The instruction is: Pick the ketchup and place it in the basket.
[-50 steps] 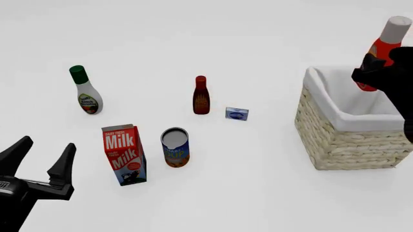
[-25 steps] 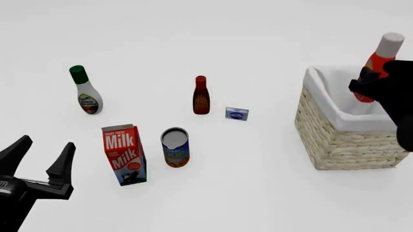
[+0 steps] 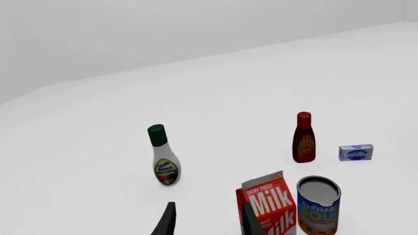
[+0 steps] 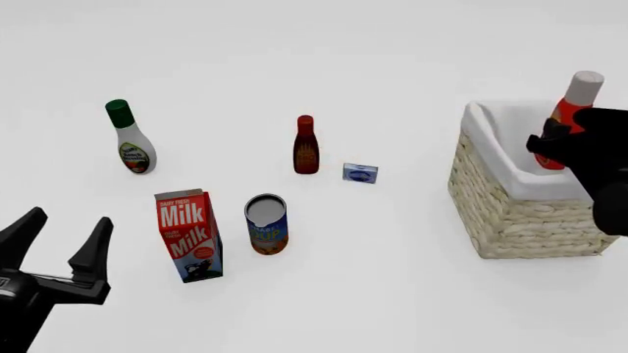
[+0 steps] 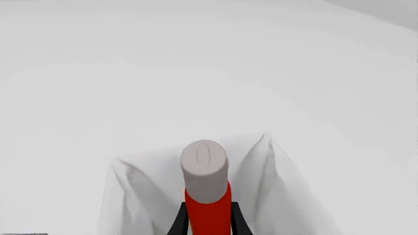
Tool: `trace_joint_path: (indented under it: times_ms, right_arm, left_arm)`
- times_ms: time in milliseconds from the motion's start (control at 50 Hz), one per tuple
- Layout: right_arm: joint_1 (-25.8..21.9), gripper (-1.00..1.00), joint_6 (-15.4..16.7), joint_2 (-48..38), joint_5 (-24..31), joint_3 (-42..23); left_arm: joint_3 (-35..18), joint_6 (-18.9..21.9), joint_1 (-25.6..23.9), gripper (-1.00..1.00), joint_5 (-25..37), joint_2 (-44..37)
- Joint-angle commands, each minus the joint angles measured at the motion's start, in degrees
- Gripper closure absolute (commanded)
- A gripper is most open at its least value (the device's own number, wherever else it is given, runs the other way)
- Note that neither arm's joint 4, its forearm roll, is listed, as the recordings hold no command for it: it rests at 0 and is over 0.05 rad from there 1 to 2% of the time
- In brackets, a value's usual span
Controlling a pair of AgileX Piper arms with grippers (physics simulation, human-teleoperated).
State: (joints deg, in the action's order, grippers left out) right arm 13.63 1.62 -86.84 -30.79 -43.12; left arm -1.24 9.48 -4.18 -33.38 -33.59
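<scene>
Right gripper (image 4: 561,143) pinching the ketchup (image 4: 567,118), a bright red-orange plastic bottle with a white cap, around its body; cap tilted toward 1 o'clock. Bottle hangs over the open mouth of the basket (image 4: 510,213), a large square straw-coloured wicker basket with white cloth lining, at about 3 o'clock in the front view. Lower end of the bottle shows below the gripper's fingers, against the white lining, but whether it is below rim level cannot be told. Right wrist view: red body between two dark fingers (image 5: 179,223), white lining spread beyond.

Left gripper (image 4: 59,254) spread wide, empty, at 8 o'clock, well apart from everything.

Step in hand, judged: lowering for release. To do well: keep the bottle centred over the lining, clear of the near wall, descend until the base is well inside, then open the jaws. Tilted bottle will likely tip over on release; fine if inside. Avoid dragging the cloth rim.
</scene>
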Motion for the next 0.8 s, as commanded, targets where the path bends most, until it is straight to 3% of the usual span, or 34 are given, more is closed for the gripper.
trace_joint_path:
  times_ms: [20,140,160,800]
  right_arm:
    - [0.7,1.0,-0.6,-1.4,-0.9,-0.1]
    - [0.5,1.0,-0.8,-1.6,-1.0,-0.1]
    - [0.8,-1.0,-0.8,-1.8,-0.9,-0.2]
    - [-1.9,-1.0,-0.6,8.7,2.8,0.6]
  left_arm:
    - [0.0,-0.1,0.1,-1.0,0.2,0.2]
    - [-0.1,-0.1,0.1,-1.0,0.2,0.2]
    - [0.0,-0.2,0.1,-1.0,0.0,0.1]
    - [0.1,-0.5,0.3,-1.0,0.6,1.0]
